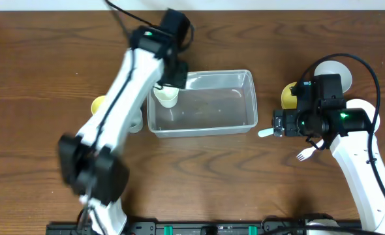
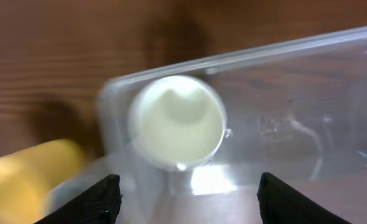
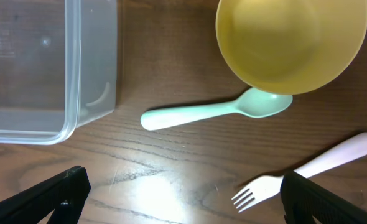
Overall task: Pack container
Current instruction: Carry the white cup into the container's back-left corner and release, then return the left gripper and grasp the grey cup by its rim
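Looking at a clear, rimmed container (image 1: 212, 111) with rounded corners.
Cup (image 1: 166, 96) is standing in one corner; left gripper (image 2: 190, 186) is hanging part open and right gripper (image 3: 183, 186) wide open.

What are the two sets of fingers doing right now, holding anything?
Left fingers: open, empty, above a white cup in the tub.
Right fingers: open, empty, near a green spoon.

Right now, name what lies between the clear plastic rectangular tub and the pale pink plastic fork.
A mint-green plastic spoon on bare wood, handle toward the tub, clear of the fork; right wrist view.
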{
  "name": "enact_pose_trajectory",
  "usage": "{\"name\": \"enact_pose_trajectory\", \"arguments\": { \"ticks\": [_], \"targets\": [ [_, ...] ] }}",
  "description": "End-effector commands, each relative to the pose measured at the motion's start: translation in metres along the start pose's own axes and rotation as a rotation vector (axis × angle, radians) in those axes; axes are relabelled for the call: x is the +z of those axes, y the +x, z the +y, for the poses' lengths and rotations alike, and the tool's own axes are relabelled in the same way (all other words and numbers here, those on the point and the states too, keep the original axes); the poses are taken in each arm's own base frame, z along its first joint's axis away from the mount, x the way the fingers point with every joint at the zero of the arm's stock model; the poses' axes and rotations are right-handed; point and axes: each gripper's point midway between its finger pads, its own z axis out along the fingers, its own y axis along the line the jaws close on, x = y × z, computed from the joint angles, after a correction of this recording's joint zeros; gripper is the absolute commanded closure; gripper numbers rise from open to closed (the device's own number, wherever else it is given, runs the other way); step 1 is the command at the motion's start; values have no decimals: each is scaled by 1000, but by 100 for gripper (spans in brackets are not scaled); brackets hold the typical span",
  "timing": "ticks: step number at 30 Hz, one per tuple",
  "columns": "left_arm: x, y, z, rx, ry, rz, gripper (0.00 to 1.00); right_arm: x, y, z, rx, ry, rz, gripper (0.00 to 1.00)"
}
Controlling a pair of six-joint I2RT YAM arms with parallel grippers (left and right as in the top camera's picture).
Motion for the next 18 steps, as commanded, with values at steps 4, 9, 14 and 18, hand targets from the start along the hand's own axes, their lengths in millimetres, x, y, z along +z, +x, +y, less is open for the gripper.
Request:
{"name": "enact_pose_trajectory", "arguments": {
  "ticks": [4, 9, 14, 18],
  "targets": [
    [-70, 22, 70, -148, -111, -52, 31, -3, -5, -3, 18, 3, -13, 1],
    [-47, 52, 107, -229, -164, 88, 35, -3, -5, -3, 18, 3, -13, 1],
    [-9, 82, 106, -284, -101, 220, 42, -3, -5, -3, 18, 3, -13, 1],
    [21, 106, 105, -332, -118, 294, 43, -3, -4, -3, 18, 3, -12, 1]
  ]
}}
